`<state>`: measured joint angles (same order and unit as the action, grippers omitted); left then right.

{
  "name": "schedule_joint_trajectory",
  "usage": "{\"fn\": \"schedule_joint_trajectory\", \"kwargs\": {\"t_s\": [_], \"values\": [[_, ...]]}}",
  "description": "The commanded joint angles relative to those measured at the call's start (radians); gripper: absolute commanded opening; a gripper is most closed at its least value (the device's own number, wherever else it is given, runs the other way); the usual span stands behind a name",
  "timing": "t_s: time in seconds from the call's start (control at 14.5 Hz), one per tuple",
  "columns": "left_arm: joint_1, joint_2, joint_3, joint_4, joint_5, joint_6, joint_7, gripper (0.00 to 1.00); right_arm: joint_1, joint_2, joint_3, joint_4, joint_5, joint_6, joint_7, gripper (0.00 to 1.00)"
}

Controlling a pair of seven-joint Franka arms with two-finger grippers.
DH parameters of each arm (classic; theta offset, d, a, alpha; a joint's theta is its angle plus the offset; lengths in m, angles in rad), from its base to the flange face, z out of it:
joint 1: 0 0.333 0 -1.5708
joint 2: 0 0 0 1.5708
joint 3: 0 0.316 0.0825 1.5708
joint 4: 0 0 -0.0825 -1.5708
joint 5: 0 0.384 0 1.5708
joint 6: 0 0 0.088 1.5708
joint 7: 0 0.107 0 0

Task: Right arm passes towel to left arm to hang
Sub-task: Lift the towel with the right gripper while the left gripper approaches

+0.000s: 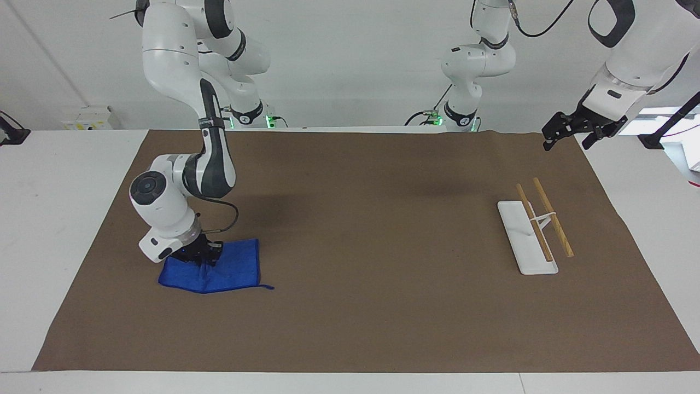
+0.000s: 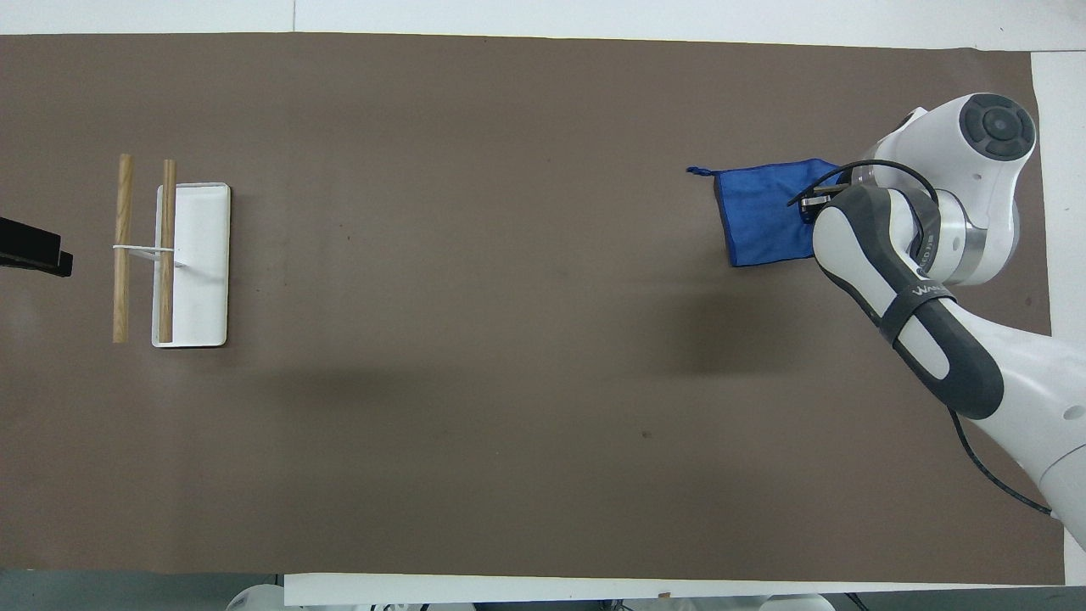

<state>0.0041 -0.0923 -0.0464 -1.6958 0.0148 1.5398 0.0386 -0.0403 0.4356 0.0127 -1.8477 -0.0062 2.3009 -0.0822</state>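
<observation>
— What is lying on the table (image 1: pixel 33 230) right now?

— One soft blue towel (image 1: pixel 224 271), puckering where the right gripper (image 1: pixel 199 256) is pinching it near its middle. Its outer corners are still resting on the brown paper mat (image 1: pixel 361 246) at the right arm's end, and a loose thread is trailing off one corner.

— And the rack?

— One white flat-based towel rack (image 1: pixel 528 241) is standing at the left arm's end, carrying two round wooden bars, well apart from the towel.

— Room to move?

— A broad bare stretch of mat is lying between towel and rack.

— The other arm?

— The left gripper (image 1: pixel 569 131) is waiting in the air over the mat's corner near its base, fingers spreading apart, holding nothing.
</observation>
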Motion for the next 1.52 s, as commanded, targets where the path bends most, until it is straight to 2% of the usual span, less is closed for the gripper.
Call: {"fn": "schedule_joint_trajectory", "kwargs": {"t_s": [0.0, 0.07, 0.21, 0.34, 0.48, 0.62, 0.83, 0.97, 1.17, 1.31, 1.45], "values": [[-0.003, -0.029, 0.003, -0.036, 0.014, 0.020, 0.012, 1.00, -0.001, -0.009, 0.007, 0.005, 0.017, -0.044, -0.027, 0.00], [-0.003, -0.029, 0.003, -0.036, 0.014, 0.014, 0.014, 1.00, -0.001, -0.009, 0.007, 0.048, 0.017, -0.108, -0.027, 0.00], [-0.004, -0.037, 0.005, -0.039, 0.014, -0.105, 0.007, 1.00, -0.003, -0.008, 0.029, 0.152, 0.031, -0.254, -0.024, 0.00], [0.011, -0.041, 0.008, -0.032, 0.016, -0.162, -0.025, 1.00, -0.003, -0.018, 0.035, 0.229, 0.067, -0.384, -0.021, 0.00], [0.030, -0.041, 0.003, -0.021, 0.014, -0.159, -0.247, 1.00, -0.001, -0.044, 0.036, 0.278, 0.171, -0.493, -0.013, 0.00], [-0.030, -0.052, -0.010, -0.042, 0.014, -0.153, -0.490, 1.00, 0.014, -0.081, 0.047, 0.291, 0.289, -0.564, 0.043, 0.00], [-0.178, -0.060, -0.013, -0.065, 0.004, -0.084, -0.752, 1.00, 0.046, -0.122, 0.082, 0.291, 0.470, -0.595, 0.284, 0.00], [-0.281, -0.063, -0.013, -0.114, 0.004, 0.024, -0.963, 1.00, 0.078, -0.127, 0.110, 0.288, 0.563, -0.595, 0.447, 0.00], [-0.354, -0.034, -0.013, -0.136, -0.042, 0.182, -1.296, 1.00, 0.112, -0.141, 0.115, 0.263, 0.756, -0.595, 0.614, 0.00], [-0.415, 0.022, -0.012, -0.123, -0.044, 0.230, -1.461, 1.00, 0.152, -0.153, 0.115, 0.236, 0.859, -0.586, 0.706, 0.00], [-0.447, 0.045, -0.015, -0.123, -0.049, 0.291, -1.636, 0.99, 0.186, -0.167, 0.115, 0.197, 0.955, -0.540, 0.801, 0.00]]}}
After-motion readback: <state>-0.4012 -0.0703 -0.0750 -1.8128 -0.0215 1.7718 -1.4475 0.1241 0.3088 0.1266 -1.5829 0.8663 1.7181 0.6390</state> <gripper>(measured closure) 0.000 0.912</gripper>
